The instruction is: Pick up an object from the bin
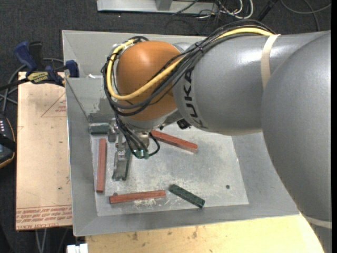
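Five loose sticks in the grey bin (221,162), as far as I can count: three reddish-brown ones, the left red stick (100,165), the front red stick (137,196) and the slanting red stick (175,141); and two dark green ones, the front green stick (187,195) and the half-hidden green stick (98,129)

Dark speckled carpet (37,9) covers the floor. At twelve o'clock lies a flat grey metal stand base (131,4), with tangled black and white cables (226,1) toward one o'clock.
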You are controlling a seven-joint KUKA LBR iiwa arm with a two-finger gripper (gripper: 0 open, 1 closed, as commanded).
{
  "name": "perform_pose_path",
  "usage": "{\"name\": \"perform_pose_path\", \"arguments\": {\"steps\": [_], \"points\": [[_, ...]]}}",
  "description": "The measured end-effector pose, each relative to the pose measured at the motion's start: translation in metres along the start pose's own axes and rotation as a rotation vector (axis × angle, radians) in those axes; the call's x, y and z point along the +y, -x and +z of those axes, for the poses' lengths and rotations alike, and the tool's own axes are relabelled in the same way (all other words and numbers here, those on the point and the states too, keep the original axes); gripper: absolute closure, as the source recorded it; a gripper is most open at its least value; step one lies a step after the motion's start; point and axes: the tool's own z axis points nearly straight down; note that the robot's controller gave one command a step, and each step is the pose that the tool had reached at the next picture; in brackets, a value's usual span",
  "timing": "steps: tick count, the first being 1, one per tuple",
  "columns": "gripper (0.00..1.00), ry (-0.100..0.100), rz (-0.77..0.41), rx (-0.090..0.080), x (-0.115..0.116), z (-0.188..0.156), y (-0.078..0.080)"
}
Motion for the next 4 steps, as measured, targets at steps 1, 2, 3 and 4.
{"name": "perform_pose_path", "arguments": {"steps": [1,2,3,4], "points": [[0.0,-0.003,0.053,0.003,-0.028,0.059,-0.043],[0.0,0.006,-0.043,-0.023,-0.058,0.126,-0.064],[1.0,0.002,-0.046,-0.009,-0.057,0.126,-0.067],[1.0,0.004,-0.041,-0.017,-0.065,-0.002,-0.055]]}}
